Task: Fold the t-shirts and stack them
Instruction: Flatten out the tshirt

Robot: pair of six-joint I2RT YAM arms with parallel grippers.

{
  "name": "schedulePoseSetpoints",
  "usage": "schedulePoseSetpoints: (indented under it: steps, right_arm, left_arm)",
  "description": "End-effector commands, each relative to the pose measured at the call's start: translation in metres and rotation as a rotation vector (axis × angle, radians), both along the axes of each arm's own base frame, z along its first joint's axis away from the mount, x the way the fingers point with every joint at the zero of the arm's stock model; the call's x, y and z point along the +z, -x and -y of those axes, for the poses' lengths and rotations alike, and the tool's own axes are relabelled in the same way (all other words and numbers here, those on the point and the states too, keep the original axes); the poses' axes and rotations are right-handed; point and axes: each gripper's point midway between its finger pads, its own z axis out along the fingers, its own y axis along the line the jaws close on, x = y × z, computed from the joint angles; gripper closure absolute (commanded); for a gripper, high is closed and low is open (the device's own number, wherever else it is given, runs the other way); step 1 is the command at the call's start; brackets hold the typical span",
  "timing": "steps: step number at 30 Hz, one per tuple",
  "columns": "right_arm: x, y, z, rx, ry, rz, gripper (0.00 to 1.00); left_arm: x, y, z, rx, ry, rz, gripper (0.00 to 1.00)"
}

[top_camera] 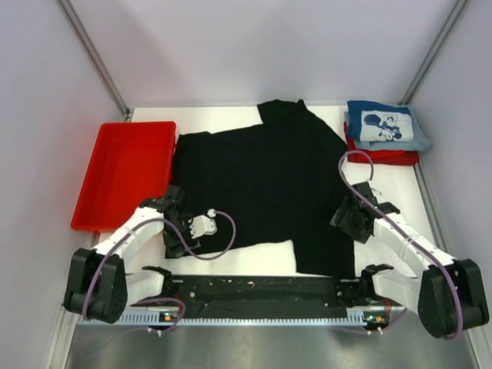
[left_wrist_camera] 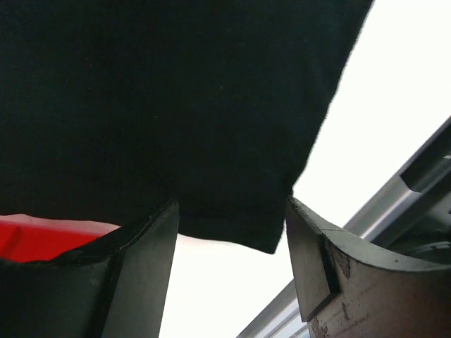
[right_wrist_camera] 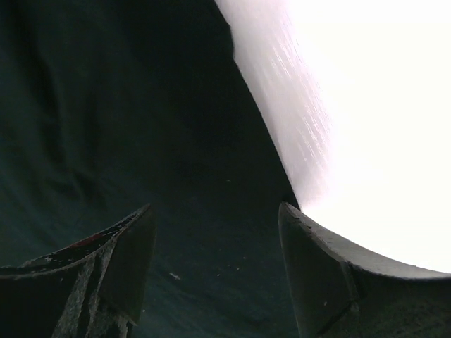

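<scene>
T-shirts sit in two places on your bench (top_camera: 223,119). The black t-shirt (top_camera: 261,184) lies spread open across the middle, not yet folded, with one part reaching toward the far edge and another running down to the near edge on your right. The blue t-shirt (top_camera: 384,127), white cartoon print facing up, is folded and rests on top of the folded red t-shirt (top_camera: 388,156) at the far right corner, well apart from both arms.

Your left tool (left_wrist_camera: 232,211) is spread wide. In its wrist view one finger (left_wrist_camera: 151,253) stands on each side of a corner of the black hem, and nothing is pinched between them. The red tray (top_camera: 123,173) lies just beside the black shirt's left edge (you can see a sliver of it behind that left finger).

Your right tool (right_wrist_camera: 215,211) is also spread wide, holding nothing. It hangs over the black cloth near the shirt's right edge, where the dark fabric meets the bright bench. From these views you cannot tell whether either tool's fingertips touch the cloth.
</scene>
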Motion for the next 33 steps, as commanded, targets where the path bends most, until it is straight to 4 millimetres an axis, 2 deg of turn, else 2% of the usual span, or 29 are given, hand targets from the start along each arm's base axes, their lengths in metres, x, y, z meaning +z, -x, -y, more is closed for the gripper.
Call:
schedulePoseSetpoints:
  steps: [1, 4, 5, 8, 10, 11, 12, 13, 17, 21, 25, 26, 30, 33]
  right_arm:
    - [-0.025, 0.010, -0.002, -0.106, -0.017, -0.066, 0.31]
    - [-0.044, 0.019, -0.005, -0.111, -0.038, -0.106, 0.32]
    - [-0.047, 0.019, -0.007, -0.110, -0.046, -0.107, 0.36]
    - [-0.046, 0.015, -0.007, -0.086, -0.041, -0.099, 0.41]
    - [-0.046, 0.015, -0.009, -0.053, -0.044, -0.099, 0.58]
    - [-0.045, 0.014, -0.013, -0.008, -0.057, -0.092, 0.86]
    - [-0.044, 0.013, -0.014, 0.009, -0.062, -0.090, 0.96]
    - [-0.043, 0.012, -0.015, 0.019, -0.066, -0.084, 1.00]
    - [-0.019, -0.003, -0.023, 0.073, -0.095, 0.005, 1.00]
    - [0.029, -0.019, -0.025, 0.126, -0.096, 0.140, 1.00]
    - [0.104, -0.027, -0.016, 0.172, -0.049, 0.326, 1.00]
    - [0.131, -0.026, -0.012, 0.173, -0.033, 0.377, 1.00]
    - [0.218, -0.011, 0.001, 0.208, 0.020, 0.550, 1.00]
    - [0.273, 0.009, 0.009, 0.230, 0.038, 0.659, 1.00]
  left_arm:
    - [-0.017, -0.019, -0.011, 0.040, -0.082, 0.063, 0.35]
    - [-0.023, -0.025, -0.013, 0.062, -0.099, 0.062, 0.40]
    - [-0.024, -0.027, -0.012, 0.072, -0.096, 0.062, 0.43]
    - [-0.024, -0.032, -0.008, 0.092, -0.080, 0.071, 0.63]
    - [-0.024, -0.033, -0.005, 0.098, -0.064, 0.080, 0.79]
    - [-0.022, -0.037, -0.004, 0.107, -0.056, 0.104, 1.00]
    - [-0.018, -0.041, -0.005, 0.119, -0.058, 0.130, 1.00]
    - [-0.014, -0.045, -0.006, 0.134, -0.060, 0.156, 1.00]
    - [0.015, -0.062, -0.007, 0.182, -0.049, 0.263, 1.00]
    - [0.055, -0.071, -0.003, 0.216, -0.013, 0.340, 1.00]
    - [0.099, -0.073, -0.009, 0.249, -0.019, 0.417, 1.00]
    - [0.112, -0.073, -0.010, 0.255, -0.016, 0.437, 1.00]
    - [0.160, -0.066, -0.016, 0.278, -0.006, 0.516, 1.00]
    - [0.203, -0.059, -0.021, 0.290, 0.017, 0.614, 1.00]
